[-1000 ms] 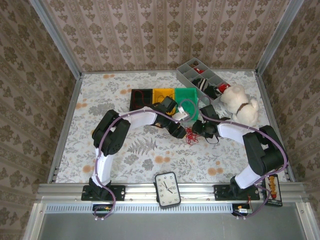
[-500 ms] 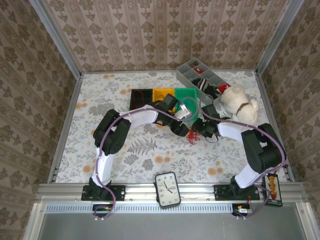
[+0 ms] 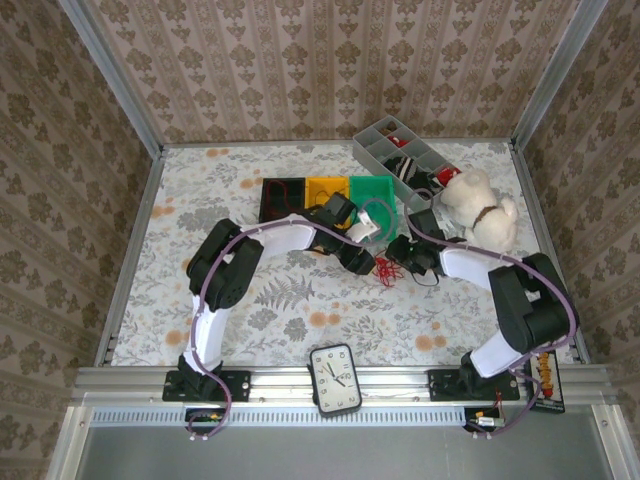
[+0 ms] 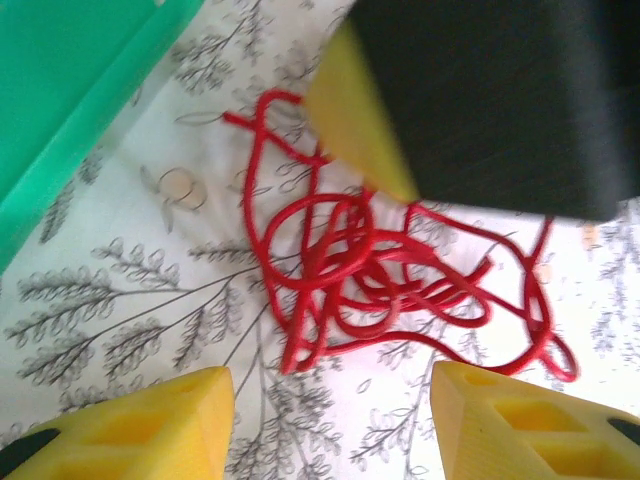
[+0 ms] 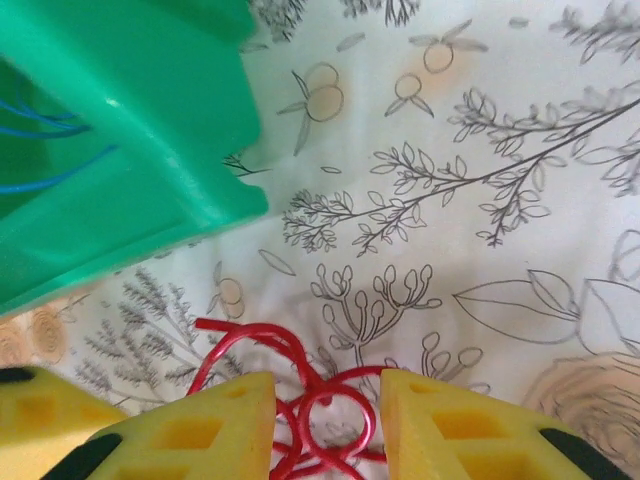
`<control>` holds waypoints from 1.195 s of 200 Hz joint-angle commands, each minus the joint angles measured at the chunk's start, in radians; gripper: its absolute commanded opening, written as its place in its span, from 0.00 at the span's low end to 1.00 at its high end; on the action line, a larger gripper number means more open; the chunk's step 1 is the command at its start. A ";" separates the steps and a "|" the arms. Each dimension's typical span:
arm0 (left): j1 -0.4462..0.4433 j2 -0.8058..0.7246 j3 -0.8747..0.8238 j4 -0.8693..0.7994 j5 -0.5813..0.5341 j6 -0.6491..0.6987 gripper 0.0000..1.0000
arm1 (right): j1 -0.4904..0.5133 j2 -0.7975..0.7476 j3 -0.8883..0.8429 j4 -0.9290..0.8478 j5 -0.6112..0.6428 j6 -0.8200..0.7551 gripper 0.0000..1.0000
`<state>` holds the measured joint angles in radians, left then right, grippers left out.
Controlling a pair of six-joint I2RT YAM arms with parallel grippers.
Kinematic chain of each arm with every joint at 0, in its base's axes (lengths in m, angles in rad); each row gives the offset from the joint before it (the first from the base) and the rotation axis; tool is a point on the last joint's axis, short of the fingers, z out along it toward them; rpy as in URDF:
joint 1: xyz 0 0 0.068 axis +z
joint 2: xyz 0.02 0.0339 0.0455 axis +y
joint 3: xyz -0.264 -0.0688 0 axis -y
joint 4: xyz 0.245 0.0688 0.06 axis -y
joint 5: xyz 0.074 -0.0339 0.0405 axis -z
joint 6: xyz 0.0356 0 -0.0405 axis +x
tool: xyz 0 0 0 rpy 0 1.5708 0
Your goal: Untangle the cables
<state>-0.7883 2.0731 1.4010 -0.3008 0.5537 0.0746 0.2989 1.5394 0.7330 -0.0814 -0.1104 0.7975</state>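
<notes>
The red cable (image 3: 386, 270) lies as a loopy bunch on the floral cloth between my two grippers. In the left wrist view the red cable (image 4: 372, 272) spreads just ahead of my open left gripper (image 4: 332, 378), whose yellow fingers (image 4: 150, 425) stand wide apart and clear of it. My right gripper (image 5: 328, 388) stands partly open over the bunch, with loops of the red cable (image 5: 335, 415) between its fingers. The thin black loop beside the right gripper (image 3: 402, 256) is its own wire. A blue cable (image 5: 40, 150) sits inside the green bin (image 5: 150, 150).
Black (image 3: 283, 195), yellow (image 3: 325, 188) and green (image 3: 372, 190) bins stand in a row just behind the grippers. A grey compartment tray (image 3: 400, 155) and a plush dog (image 3: 480, 205) are at the back right. A clock (image 3: 335, 378) rests on the near rail.
Both grippers have shifted slightly around the red bunch, the left one edging right toward it. The red cable has barely moved.
</notes>
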 commanded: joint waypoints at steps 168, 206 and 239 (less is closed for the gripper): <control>0.010 0.014 0.040 0.079 0.007 -0.041 0.52 | 0.059 0.003 0.036 -0.241 0.010 -0.211 0.41; 0.004 0.042 0.077 0.042 0.035 -0.018 0.49 | 0.048 0.006 0.028 -0.251 0.003 -0.231 0.41; 0.003 0.060 0.094 0.007 0.046 0.007 0.44 | 0.031 -0.002 0.017 -0.246 -0.008 -0.225 0.40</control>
<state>-0.7784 2.1014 1.4605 -0.2516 0.5648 0.0467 0.3401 1.5337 0.7456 -0.2951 -0.1059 0.5888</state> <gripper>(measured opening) 0.459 0.406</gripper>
